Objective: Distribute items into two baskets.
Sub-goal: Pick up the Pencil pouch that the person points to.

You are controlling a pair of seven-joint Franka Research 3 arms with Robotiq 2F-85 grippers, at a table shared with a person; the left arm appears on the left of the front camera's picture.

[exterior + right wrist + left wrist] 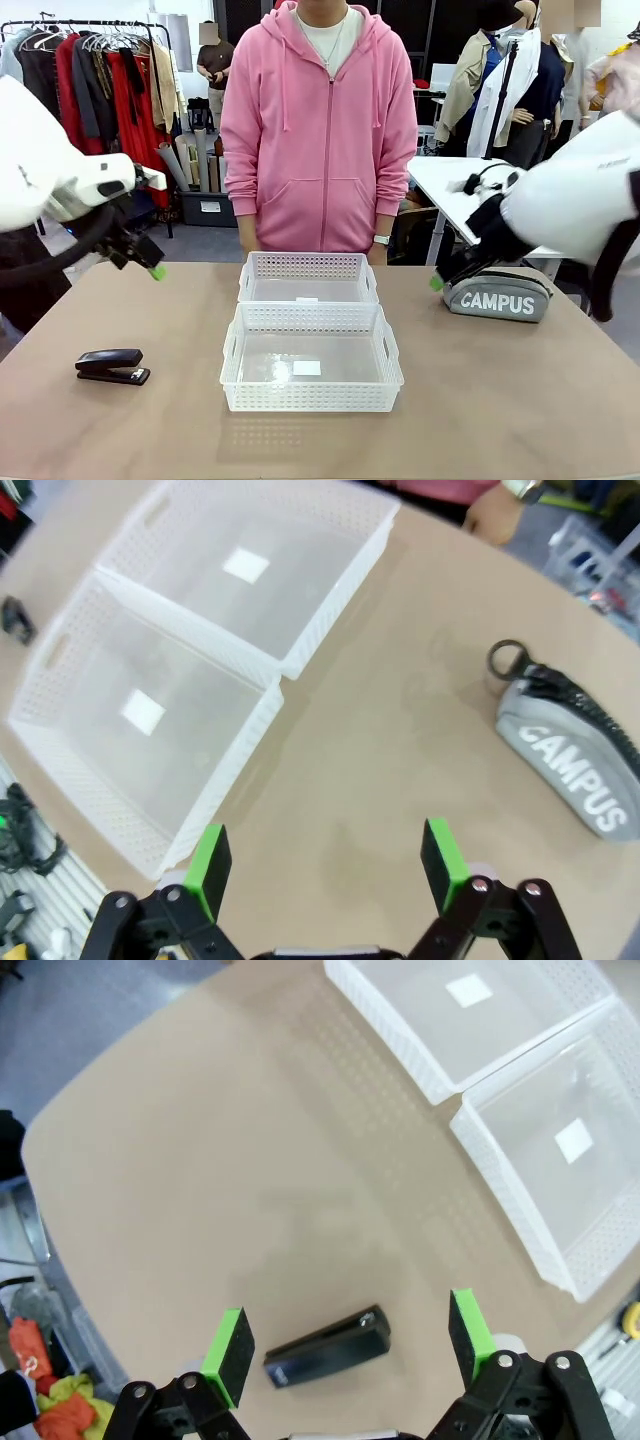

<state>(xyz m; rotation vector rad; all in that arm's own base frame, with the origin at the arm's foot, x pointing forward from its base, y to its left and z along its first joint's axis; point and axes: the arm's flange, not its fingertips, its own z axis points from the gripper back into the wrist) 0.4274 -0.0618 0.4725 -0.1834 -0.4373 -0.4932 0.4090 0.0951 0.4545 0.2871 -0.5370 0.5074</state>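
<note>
- Larger white lattice basket (310, 396): upright at the table's middle, on the near side, with a white label on its floor.
- Smaller white lattice basket (305, 266): upright just behind it on the far side, their long walls touching.
- Black stapler (112, 366): closed, lying flat at the near left, well apart from the baskets.
- Grey zip pouch (498, 298): right of the baskets, white "CAMPUS" lettering facing near, black zipper along its top.

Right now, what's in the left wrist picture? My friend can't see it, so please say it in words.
A black stapler lies on a tan table, seen between the left arm's open, green-tipped fingers at the bottom. Two white baskets sit side by side at the upper right, each with just a white label inside.
</note>
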